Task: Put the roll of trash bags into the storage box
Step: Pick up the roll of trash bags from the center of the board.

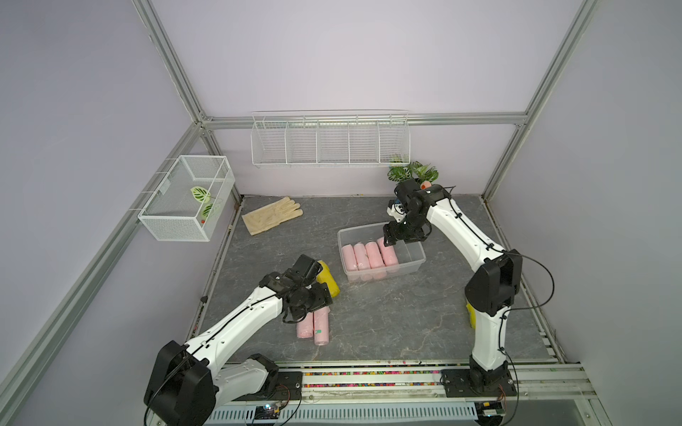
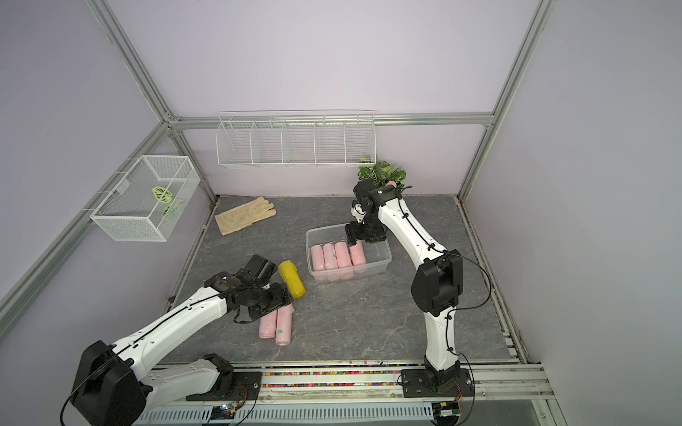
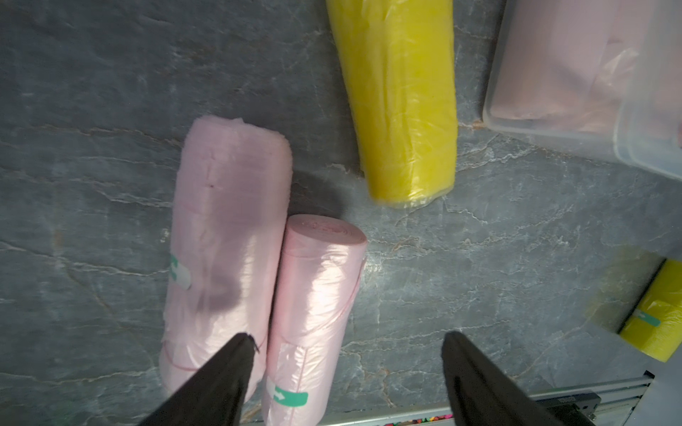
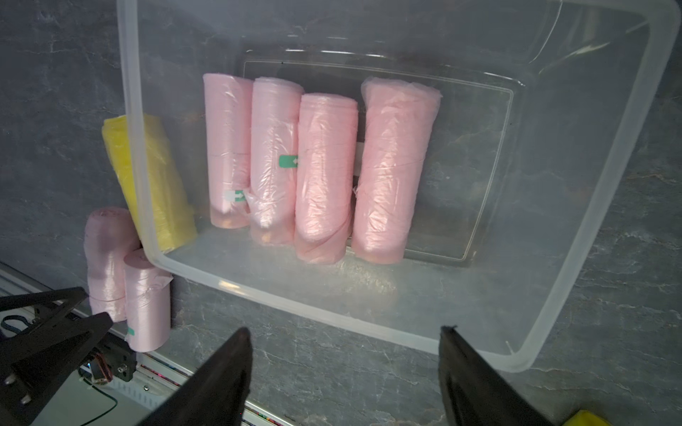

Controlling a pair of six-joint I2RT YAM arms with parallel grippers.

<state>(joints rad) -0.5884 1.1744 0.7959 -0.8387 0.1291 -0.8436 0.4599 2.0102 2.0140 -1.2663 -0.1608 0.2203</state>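
The right gripper (image 4: 345, 330) stands with its jaws apart and nothing between them. We read it in both top views as hanging above the far side of the storage box (image 4: 131, 147), clear of the contents. Directly below it, four pink rolls (image 4: 324, 166) of trash bags lie flat and parallel on the box floor. Three of them touch. The roll nearest this gripper lies just beside the third, with a narrow gap between them.

The left gripper (image 3: 347, 335) also has its jaws apart and holds nothing. It hovers low over two pink rolls (image 3: 225, 239), which lie side by side and touching on the grey table (image 3: 516, 239), outside the box. In the left wrist view, one fingertip overlaps the wider roll. The slimmer roll lies just inside that finger, and the other finger stands over bare table.

Beyond this pair, a yellow roll (image 3: 402, 103) lies on the table between them and the box, near its wall. It does not touch the wall. A second yellow roll (image 3: 653, 317) lies well apart, close to the base of the right arm. A pale glove (image 1: 271, 217) lies near the far left corner of the table
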